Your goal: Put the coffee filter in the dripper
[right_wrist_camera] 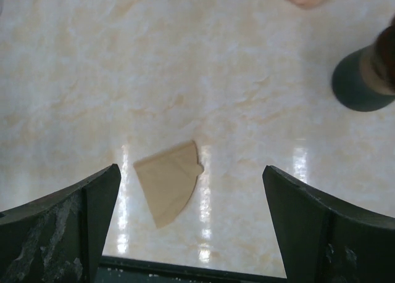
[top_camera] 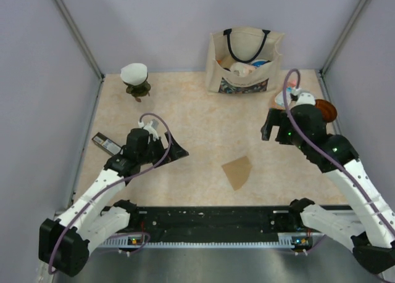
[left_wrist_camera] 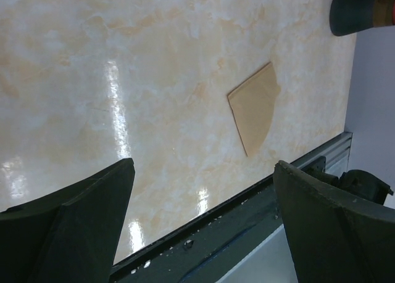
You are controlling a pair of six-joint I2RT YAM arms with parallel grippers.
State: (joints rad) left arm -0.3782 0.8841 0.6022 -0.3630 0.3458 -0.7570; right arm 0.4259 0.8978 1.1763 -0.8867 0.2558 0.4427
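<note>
The brown paper coffee filter [top_camera: 237, 171] lies flat on the table near the front middle. It also shows in the left wrist view [left_wrist_camera: 254, 107] and the right wrist view [right_wrist_camera: 168, 181]. The brown dripper stands on a dark container at the right, by the right arm. My left gripper [top_camera: 176, 148] is open and empty, to the left of the filter; its view [left_wrist_camera: 203, 166] shows nothing between the fingers. My right gripper [top_camera: 268, 126] is open and empty, above the table behind and right of the filter, as its view [right_wrist_camera: 191, 169] shows.
A beige tote bag [top_camera: 244, 61] with items in it stands at the back middle. The dark container under the dripper sits by the right arm and shows in the right wrist view [right_wrist_camera: 361, 79]. A flat dark device [top_camera: 106, 143] lies at the left. A black rail [top_camera: 210, 216] runs along the front edge.
</note>
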